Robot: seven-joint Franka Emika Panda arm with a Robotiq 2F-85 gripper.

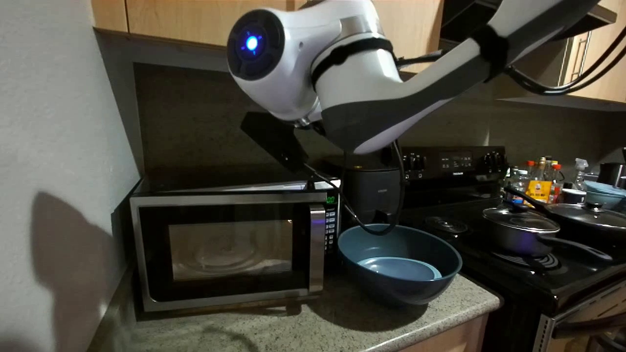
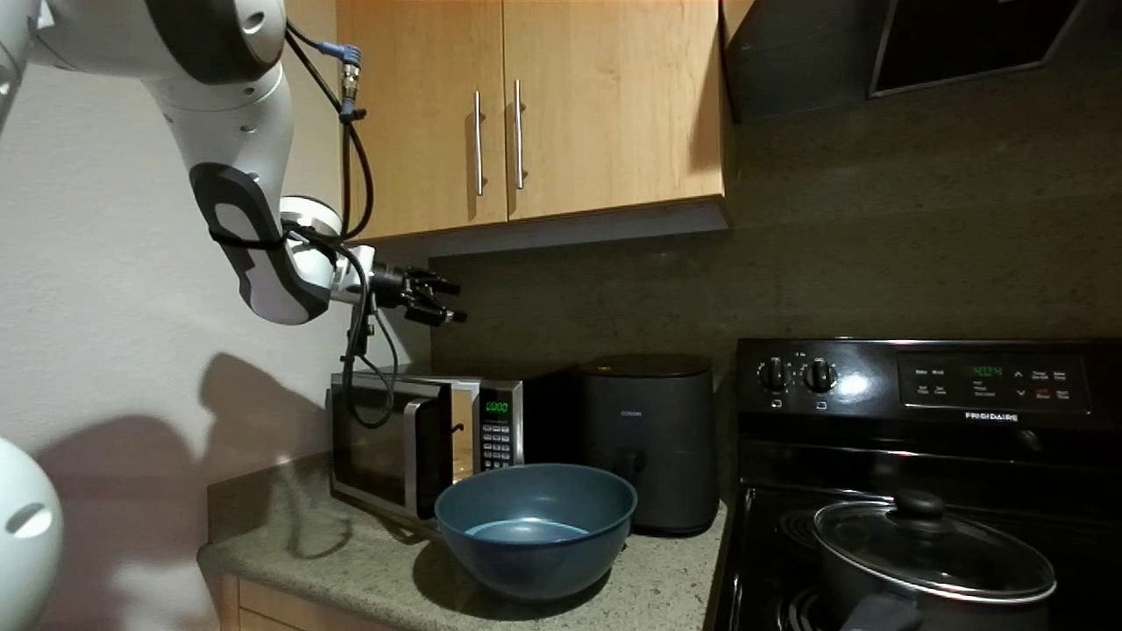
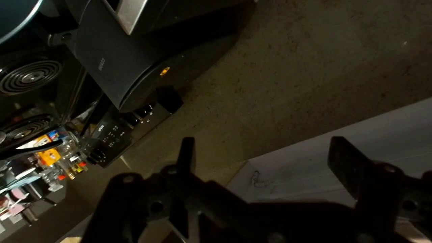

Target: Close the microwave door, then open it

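In an exterior view your pincer, spread wide, empty, hangs at one o'clock from the ajar microwave door; closing remains, or perhaps reopening's done.

In an exterior view the microwave is faced almost head-on, from close by and slightly above. In an exterior view the backsplash is faced squarely, the microwave being taken in aslant, from farther off, at the left. The wrist view is aimed from just behind the gripper, at backsplash and air fryer, and is turned askew, roughly upside down. Microwave and bowl are shared by both exterior views, air fryer and stove by all three.
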